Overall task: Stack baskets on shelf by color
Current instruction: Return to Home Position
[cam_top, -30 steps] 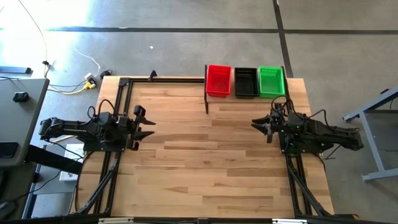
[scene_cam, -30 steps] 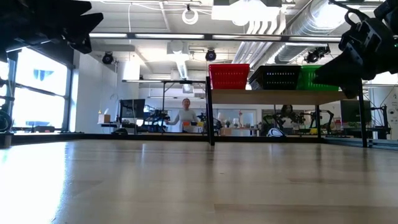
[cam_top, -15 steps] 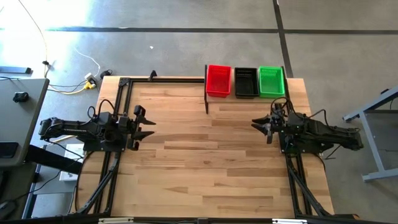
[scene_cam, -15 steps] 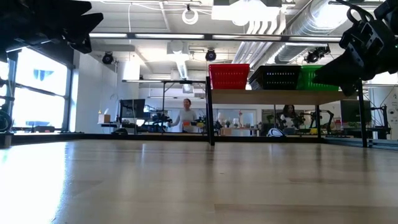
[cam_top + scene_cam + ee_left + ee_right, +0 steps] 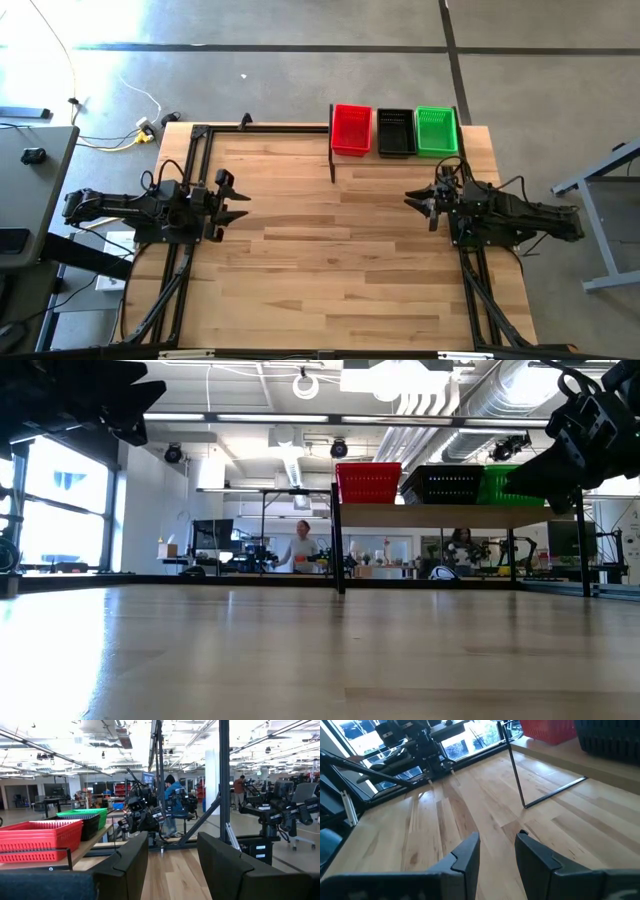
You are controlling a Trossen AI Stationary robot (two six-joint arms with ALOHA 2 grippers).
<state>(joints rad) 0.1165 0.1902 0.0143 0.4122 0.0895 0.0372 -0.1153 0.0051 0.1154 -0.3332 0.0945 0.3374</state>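
Baskets stand in 3 piles side by side on the shelf (image 5: pixel 395 157), at about 1 o'clock on the table (image 5: pixel 330 260) in the high view: red (image 5: pixel 351 130) toward 9 o'clock, black (image 5: pixel 396 132) in the middle, green (image 5: pixel 436 131) toward 3 o'clock. Each is a small rectangle with slotted mesh walls and an open top. Neighbours sit just beside one another. How many are nested in each pile cannot be told.

In the low view the light-wood board is raised off the table on thin black posts (image 5: pixel 336 550), with the baskets lined along its top and open space under it. The shelf runs along the table's 12 o'clock edge, and its green end lies near the 3 o'clock edge.

The left tool (image 5: pixel 236 197) hangs at 9 o'clock, well apart from the shelf, holding nothing, its fingers (image 5: pixel 131 862) parted partway. The right tool (image 5: pixel 414 203) hangs at 3 o'clock, near the green pile on its 6 o'clock side but not touching it. Its fingers (image 5: pixel 466 854) are parted by a narrower gap, and it holds nothing. A wide stretch of planks lies between the 2 tools, and black frame rails (image 5: pixel 190 165) run along the table's 9 o'clock side.
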